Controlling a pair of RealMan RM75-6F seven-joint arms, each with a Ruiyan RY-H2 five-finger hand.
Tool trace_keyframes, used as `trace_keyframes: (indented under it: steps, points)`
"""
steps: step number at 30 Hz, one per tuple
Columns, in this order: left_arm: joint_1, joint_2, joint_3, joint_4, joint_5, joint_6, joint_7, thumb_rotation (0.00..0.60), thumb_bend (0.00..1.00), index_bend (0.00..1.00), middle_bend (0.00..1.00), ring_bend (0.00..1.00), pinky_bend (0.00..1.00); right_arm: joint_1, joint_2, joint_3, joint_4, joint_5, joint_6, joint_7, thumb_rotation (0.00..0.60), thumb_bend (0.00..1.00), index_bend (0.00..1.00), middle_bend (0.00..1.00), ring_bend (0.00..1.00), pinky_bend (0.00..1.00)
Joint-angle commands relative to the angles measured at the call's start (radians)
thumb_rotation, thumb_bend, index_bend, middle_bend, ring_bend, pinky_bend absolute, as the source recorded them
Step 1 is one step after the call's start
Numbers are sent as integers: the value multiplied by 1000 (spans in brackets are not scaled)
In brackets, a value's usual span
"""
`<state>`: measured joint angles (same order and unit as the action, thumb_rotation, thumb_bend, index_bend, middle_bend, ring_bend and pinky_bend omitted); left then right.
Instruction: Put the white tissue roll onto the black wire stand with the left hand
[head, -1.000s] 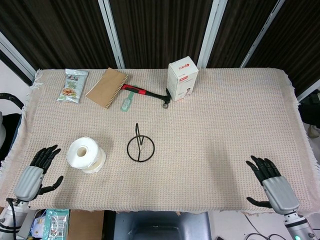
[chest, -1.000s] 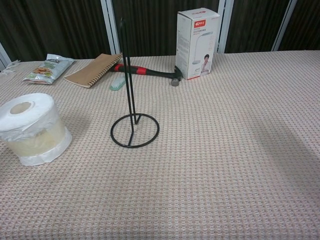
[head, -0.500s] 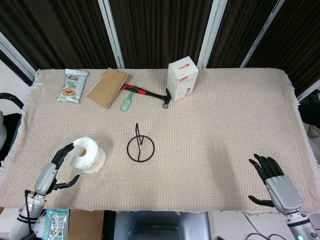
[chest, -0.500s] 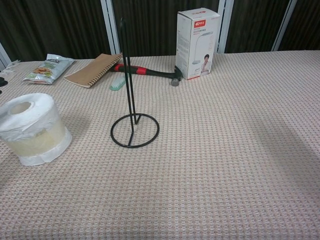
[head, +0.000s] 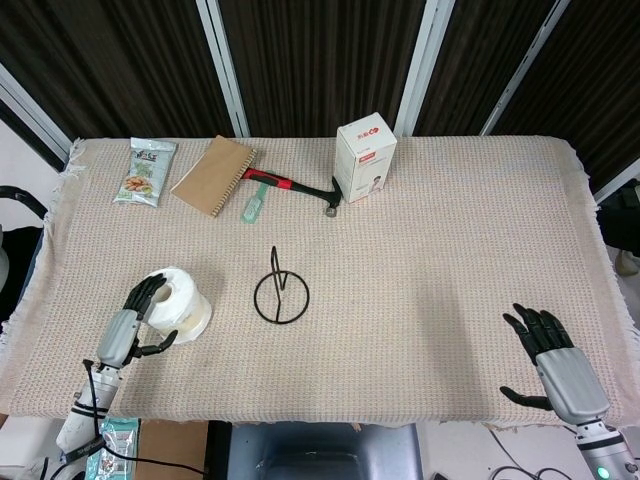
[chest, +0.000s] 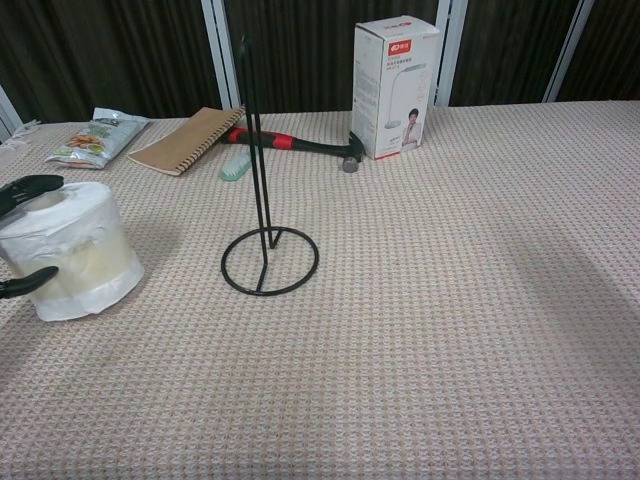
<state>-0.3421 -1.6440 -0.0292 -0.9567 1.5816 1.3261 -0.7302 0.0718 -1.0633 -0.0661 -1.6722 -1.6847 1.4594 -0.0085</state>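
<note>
The white tissue roll (head: 180, 307) (chest: 72, 250) stands on end at the table's front left. My left hand (head: 134, 322) is at its left side, fingers (chest: 27, 188) spread over the top rim and thumb low against the wrapper; I cannot tell whether it grips. The roll still rests on the cloth. The black wire stand (head: 281, 294) (chest: 268, 262) stands upright to the roll's right, its thin pole bare. My right hand (head: 556, 368) lies open near the front right edge, holding nothing, seen only in the head view.
Along the far side lie a snack packet (head: 146, 171), a brown notebook (head: 213, 175), a red-handled hammer (head: 290, 187) with a small green brush (head: 254, 205), and an upright white box (head: 365, 158). A woven beige cloth (head: 450, 260) covers the table.
My left hand has moved right and forward from the table edge until its fingers reach around the roll. The right hand has barely moved. The roll has shifted slightly.
</note>
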Motion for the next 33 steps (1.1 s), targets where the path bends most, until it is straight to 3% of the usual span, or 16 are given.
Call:
trace_keyframes:
  steps: [1, 4, 7, 8, 9, 12, 17, 21, 27, 33]
  points:
    - [-19, -3, -5, -14, -14, -32, -51, 600, 325, 0, 0, 0, 0, 0, 0, 0, 0, 0, 1, 0, 600, 0, 0, 0, 0, 0]
    - [-31, -15, -22, -8, -41, -59, -47, 600, 323, 0, 0, 0, 64, 0, 0, -1, 1, -2, -1, 0, 600, 0, 0, 0, 0, 0]
    - [-34, -42, -53, 13, -82, -66, -13, 600, 348, 4, 22, 50, 298, -1, 2, 0, 0, -1, 1, 3, 600, 0, 0, 0, 0, 0]
    - [-33, -49, -58, 17, -91, -67, -3, 600, 369, 41, 89, 133, 411, -1, 3, 1, 0, 0, 3, 4, 600, 0, 0, 0, 0, 0]
    - [-33, -53, -62, 19, -98, -70, 3, 600, 377, 61, 116, 168, 446, -2, 3, 1, 1, 0, 5, 5, 600, 0, 0, 0, 0, 0]
    - [-30, -64, -74, 22, -119, -70, 33, 600, 452, 287, 379, 428, 692, -2, 4, 1, 2, -2, 6, 7, 600, 0, 0, 0, 0, 0]
    - [-10, -87, -139, -16, -205, -49, 116, 600, 700, 581, 641, 684, 950, -2, 4, -1, 2, -5, 4, 7, 600, 0, 0, 0, 0, 0]
    - [1, -76, -161, -52, -202, 11, 140, 600, 828, 709, 746, 779, 1000, -2, 5, -2, 1, -7, 4, 9, 600, 0, 0, 0, 0, 0]
    - [13, -36, -198, -125, -145, 162, 146, 600, 864, 721, 764, 795, 1000, -4, 6, -5, 0, -13, 7, 10, 600, 0, 0, 0, 0, 0]
    - [11, 83, -264, -327, -87, 295, 192, 600, 864, 721, 768, 798, 1000, -4, 9, -7, 0, -18, 8, 17, 600, 0, 0, 0, 0, 0]
